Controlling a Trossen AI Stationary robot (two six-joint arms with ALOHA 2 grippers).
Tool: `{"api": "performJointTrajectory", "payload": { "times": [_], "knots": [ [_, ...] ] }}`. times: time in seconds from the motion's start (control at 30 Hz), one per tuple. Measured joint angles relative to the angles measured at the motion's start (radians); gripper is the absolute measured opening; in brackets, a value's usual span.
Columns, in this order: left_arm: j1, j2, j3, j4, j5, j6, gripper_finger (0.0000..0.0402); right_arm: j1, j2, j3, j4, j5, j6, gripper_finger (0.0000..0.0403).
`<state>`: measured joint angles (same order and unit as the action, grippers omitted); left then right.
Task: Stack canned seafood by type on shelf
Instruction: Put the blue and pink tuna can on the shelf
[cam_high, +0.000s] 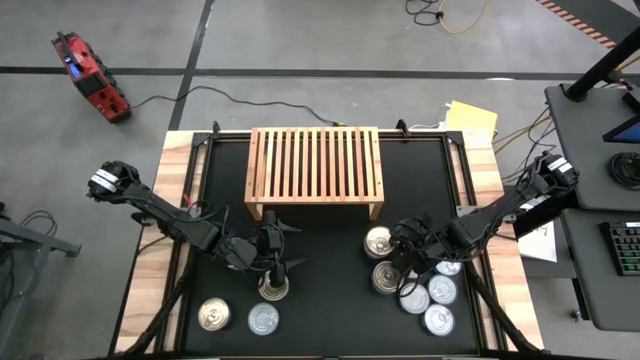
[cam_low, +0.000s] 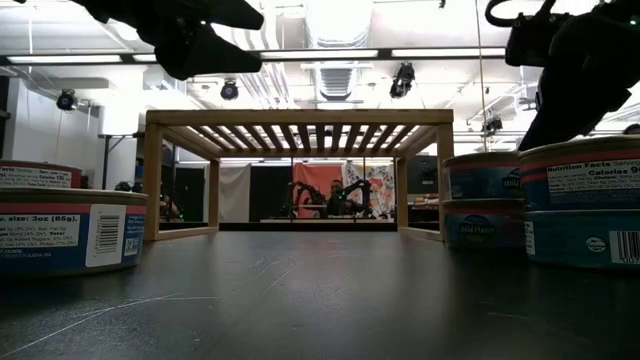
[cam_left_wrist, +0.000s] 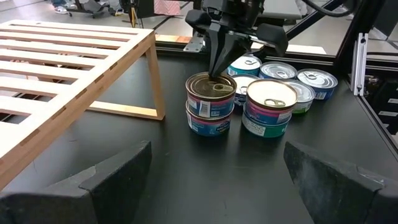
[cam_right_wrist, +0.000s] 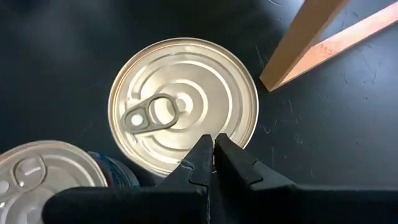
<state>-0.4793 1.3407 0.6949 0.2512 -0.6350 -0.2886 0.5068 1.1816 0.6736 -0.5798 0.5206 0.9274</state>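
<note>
Nearest the front edge of the black tabletop (cam_high: 330, 300), two loose tins (cam_high: 262, 319) lie on the left and a cluster of silver-lidded tins (cam_high: 432, 295) on the right. Just behind, the left end effector (cam_high: 272, 262) hangs with its fingers spread wide and empty over a gold-lidded tin (cam_high: 274, 288). Across the way, the right end effector (cam_right_wrist: 214, 144) is pinched fully closed, gripping nothing, its tip over the lid of a two-high stack of tins (cam_left_wrist: 211, 102). Farther back stands the wooden shelf (cam_high: 315, 170), no tins on it.
</note>
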Motion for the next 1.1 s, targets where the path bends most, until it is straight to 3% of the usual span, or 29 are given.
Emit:
{"api": "performJointTrajectory", "payload": {
  "times": [0.57,0.9,1.1],
  "knots": [
    [0.0,0.0,-0.002,-0.003,0.0,0.0,0.0351,0.022,0.002,-0.05,-0.009,0.04,0.068,0.0012],
    [0.0,0.0,-0.002,-0.006,0.0,0.0,0.0351,0.064,0.004,-0.054,-0.004,0.127,0.082,0.0012],
    [0.0,0.0,-0.002,-0.006,0.0,0.0,0.0351,0.093,0.004,-0.071,0.075,0.143,0.079,0.0012]
  ]
}}
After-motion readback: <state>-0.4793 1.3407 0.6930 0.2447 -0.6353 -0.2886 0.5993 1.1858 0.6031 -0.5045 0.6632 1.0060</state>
